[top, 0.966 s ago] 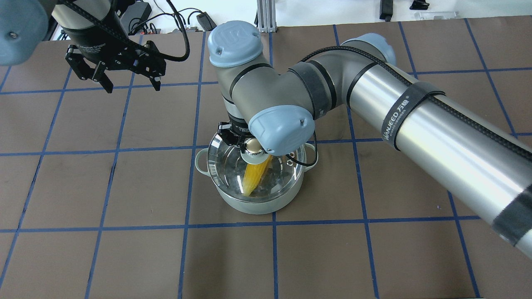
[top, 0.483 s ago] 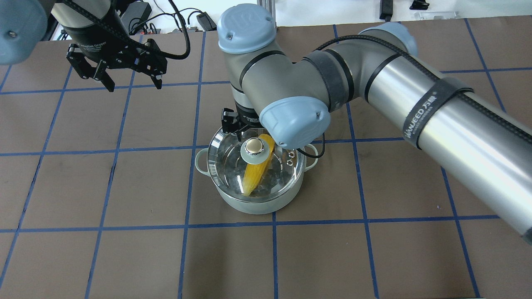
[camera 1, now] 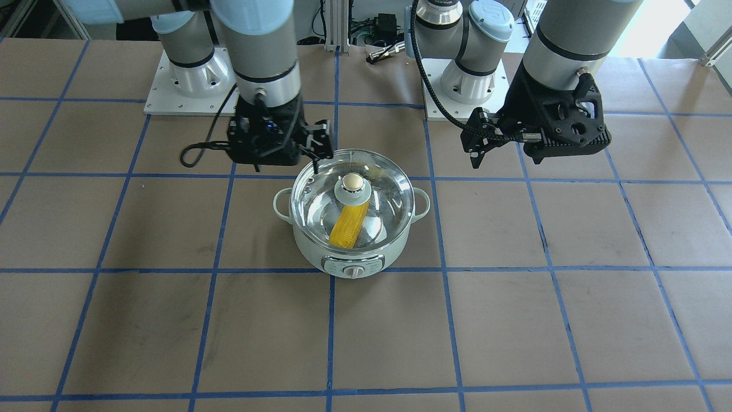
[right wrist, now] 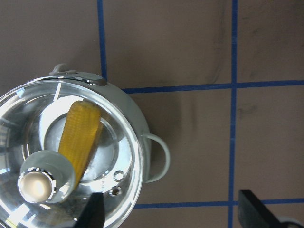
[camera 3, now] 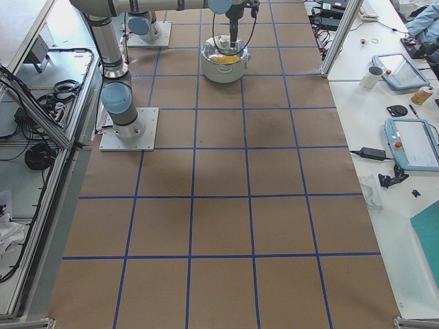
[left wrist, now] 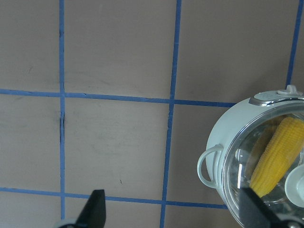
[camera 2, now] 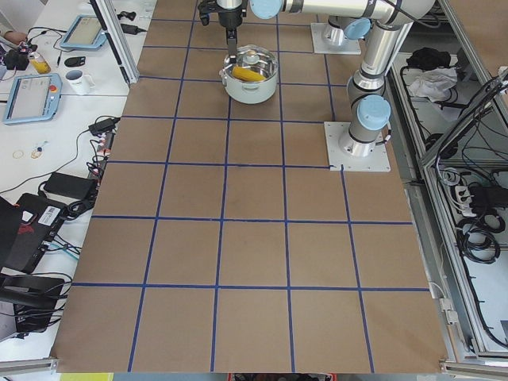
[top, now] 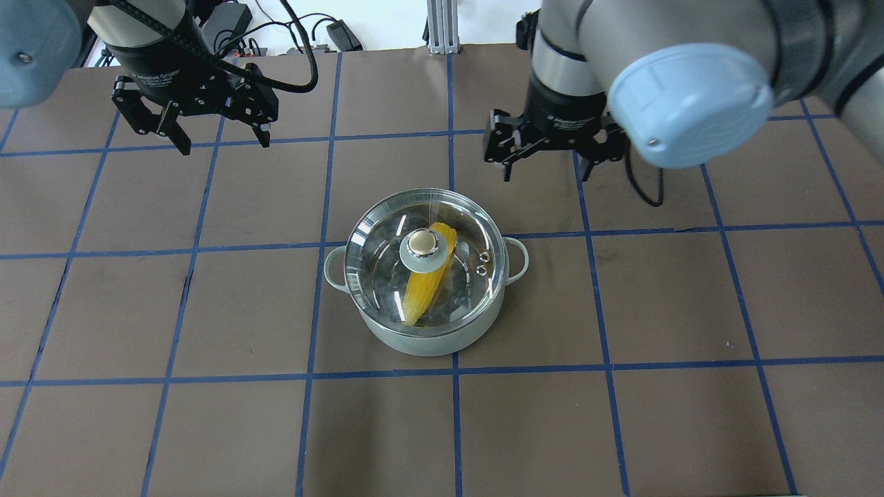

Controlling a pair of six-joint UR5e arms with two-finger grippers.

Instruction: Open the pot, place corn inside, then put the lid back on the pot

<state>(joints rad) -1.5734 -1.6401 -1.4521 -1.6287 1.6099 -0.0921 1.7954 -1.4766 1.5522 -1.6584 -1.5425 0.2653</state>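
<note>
The pale mint-green pot [top: 442, 339] stands mid-table with the clear glass lid [top: 376, 266] seated on it, its beige knob [top: 423, 243] in the centre. The yellow corn [top: 423, 286] lies inside, seen through the glass. My right gripper [top: 547, 174] is open and empty, hovering behind and to the right of the pot. My left gripper [top: 224, 145] is open and empty, far back left. In the right wrist view the lid [right wrist: 124, 142] and corn [right wrist: 81, 133] lie at lower left. The left wrist view shows the pot [left wrist: 223, 137] at its right edge.
The table is brown with a blue tape grid. Cables and power adapters [top: 231, 21] lie past its far edge, beside an aluminium post [top: 438, 27]. The two arm base plates [camera 1: 183, 86] [camera 1: 466, 86] sit at the robot's side of the table.
My right gripper was at the lid knob a second ago. It has let go and pulled up and away to the back right. The lid stays on the pot. My left arm has barely moved.
</note>
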